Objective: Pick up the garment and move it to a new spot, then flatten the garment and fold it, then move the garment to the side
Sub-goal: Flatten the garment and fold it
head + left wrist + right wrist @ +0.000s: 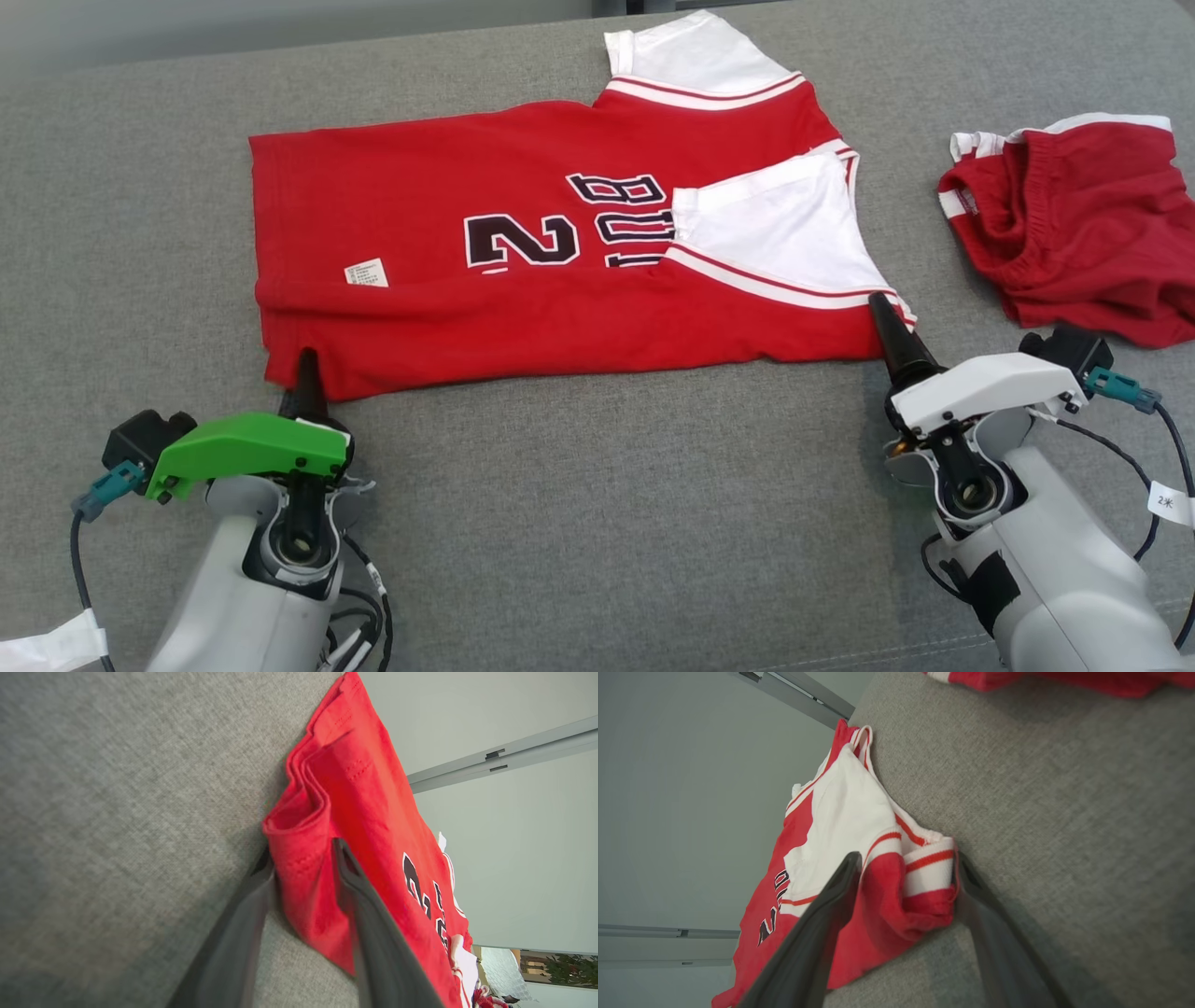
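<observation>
Reaching forward low over the grey worktop [597, 485], both your arms meet the near edge of the red jersey [420, 205], which lies flat. Your left tool [301, 858] straddles its hem corner; whether it pinches, you cannot tell. Your right tool [906, 863] stands spread around the striped sleeve edge. Red shorts [1074, 233] are cut off at the right.

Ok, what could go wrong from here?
The left gripper straddles a layered hem of the jersey. It may pinch only some layers, skewing the fold. The right gripper brackets the corner by the folded-in white sleeve, which may flop open when lifted. The shorts lie close to that arm and could snag.
</observation>
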Tool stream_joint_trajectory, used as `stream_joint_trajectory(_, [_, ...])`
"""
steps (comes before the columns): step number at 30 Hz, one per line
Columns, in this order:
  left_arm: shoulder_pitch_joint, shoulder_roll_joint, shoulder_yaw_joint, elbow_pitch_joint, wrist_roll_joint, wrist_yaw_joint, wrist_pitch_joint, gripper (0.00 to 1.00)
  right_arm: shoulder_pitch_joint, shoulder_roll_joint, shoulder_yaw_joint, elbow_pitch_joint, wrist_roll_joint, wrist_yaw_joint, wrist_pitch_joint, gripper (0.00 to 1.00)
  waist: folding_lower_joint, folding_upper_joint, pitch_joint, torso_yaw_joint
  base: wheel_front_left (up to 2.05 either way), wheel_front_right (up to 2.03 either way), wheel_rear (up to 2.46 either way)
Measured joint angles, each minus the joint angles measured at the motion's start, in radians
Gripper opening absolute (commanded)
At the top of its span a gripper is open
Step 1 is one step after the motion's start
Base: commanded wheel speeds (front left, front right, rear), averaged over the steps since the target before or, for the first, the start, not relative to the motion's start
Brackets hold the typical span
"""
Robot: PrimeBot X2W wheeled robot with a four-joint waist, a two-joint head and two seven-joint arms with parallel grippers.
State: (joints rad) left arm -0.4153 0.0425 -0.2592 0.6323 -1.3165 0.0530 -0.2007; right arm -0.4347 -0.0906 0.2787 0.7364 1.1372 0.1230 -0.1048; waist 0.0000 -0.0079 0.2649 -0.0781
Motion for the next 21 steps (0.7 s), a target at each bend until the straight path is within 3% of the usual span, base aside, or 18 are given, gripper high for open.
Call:
stream_joint_trajectory(3, [0.000, -0.001, -0.002, 0.000, -0.002, 0.000, -0.011, 0.00, -0.009, -0.003, 0.013, 0.007, -0.002, 0.000, 0.000, 0.14, 0.0000, 0.0000, 0.002, 0.001, 0.00, 0.00, 0.00])
stream_joint_trajectory(4, [-0.001, -0.001, -0.002, -0.001, -0.002, -0.001, -0.013, 0.00, -0.011, -0.003, 0.018, 0.008, -0.003, 0.000, 0.000, 0.00, 0.0000, 0.0000, 0.002, 0.002, 0.00, 0.00, 0.00])
stream_joint_trajectory(13, [-0.005, -0.001, -0.007, -0.006, -0.002, -0.028, -0.030, 0.00, -0.015, -0.001, 0.053, -0.007, -0.013, -0.001, -0.010, 0.00, 0.0000, 0.0000, -0.003, 0.008, 0.00, 0.00, 0.00])
stream_joint_trajectory(21, [0.005, -0.006, -0.009, -0.027, 0.011, -0.064, -0.039, 0.00, 0.012, 0.020, 0.052, -0.095, 0.030, 0.000, -0.035, 0.00, 0.0000, 0.0000, -0.033, 0.012, 0.00, 0.00, 0.00])
